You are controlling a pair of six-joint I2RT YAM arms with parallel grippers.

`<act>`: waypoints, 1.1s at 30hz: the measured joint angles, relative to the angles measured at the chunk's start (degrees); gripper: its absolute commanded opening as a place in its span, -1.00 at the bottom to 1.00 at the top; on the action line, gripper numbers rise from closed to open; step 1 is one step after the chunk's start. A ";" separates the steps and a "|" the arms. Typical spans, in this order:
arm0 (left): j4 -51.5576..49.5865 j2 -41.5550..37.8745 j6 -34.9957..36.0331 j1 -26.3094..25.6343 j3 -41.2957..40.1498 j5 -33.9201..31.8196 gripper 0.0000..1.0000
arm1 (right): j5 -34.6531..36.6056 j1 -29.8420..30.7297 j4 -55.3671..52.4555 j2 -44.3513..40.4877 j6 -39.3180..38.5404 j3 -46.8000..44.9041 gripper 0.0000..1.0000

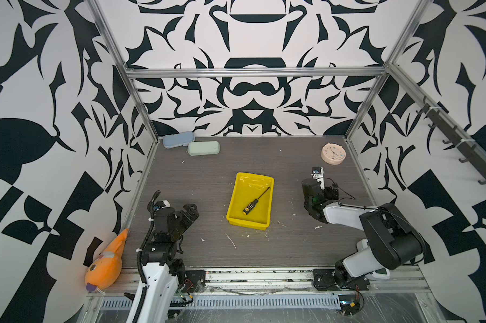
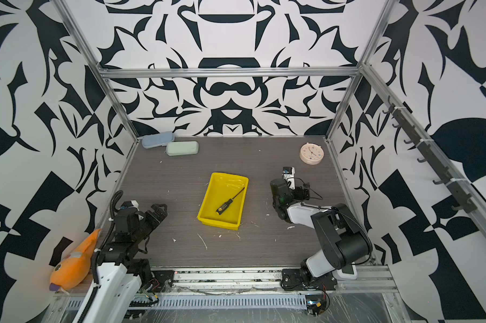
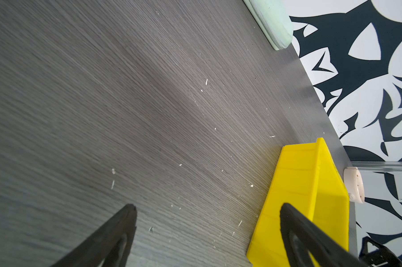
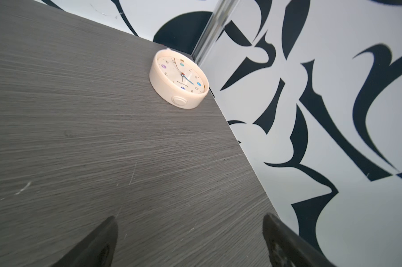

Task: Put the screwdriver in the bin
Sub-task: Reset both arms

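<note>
The screwdriver, with a black handle, yellow dots and a thin dark shaft, lies slantwise on the floor of the yellow bin in both top views, and nothing holds it. My left gripper hovers open and empty over the table, left of the bin. My right gripper is open and empty, well to the right of the bin and pointing towards the back right corner.
A cream round clock lies at the back right. A pale blue case and a green case lie at the back left. An orange plush toy leans at the front left edge.
</note>
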 measured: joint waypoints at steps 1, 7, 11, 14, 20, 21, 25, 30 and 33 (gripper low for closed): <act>0.00 0.00 0.00 0.00 0.00 0.00 0.99 | -0.17 -0.26 1.38 0.28 -0.26 -0.61 0.99; 0.37 1.11 -0.24 0.00 0.00 -0.35 0.99 | -3.19 -3.19 17.11 1.90 -2.71 -7.06 1.00; 2.03 2.27 -1.86 0.00 -0.17 -2.16 0.99 | -12.98 -7.96 22.14 0.85 -2.10 -11.87 0.99; 4.46 4.81 -2.16 -0.02 -0.02 -6.80 0.99 | -19.56 -11.89 28.85 2.58 -1.70 -14.56 1.00; 18.32 15.58 9.16 -0.02 2.05 -21.88 0.99 | -25.40 -12.98 28.59 2.82 -0.76 -13.38 1.00; 22.10 17.88 12.13 -0.02 1.97 -23.76 0.98 | -26.03 -12.98 28.76 2.78 -0.70 -13.29 0.99; 47.71 34.07 27.36 0.02 -1.88 -26.49 0.99 | -28.15 -12.98 27.65 2.84 -0.74 -12.63 0.99; 63.41 48.52 35.85 0.83 -3.63 -23.06 0.98 | -29.59 -12.98 27.04 2.84 -0.92 -12.41 1.00; 74.86 56.85 38.01 1.64 -3.19 -21.44 0.99 | -30.01 -12.98 26.80 2.84 -1.01 -12.41 0.99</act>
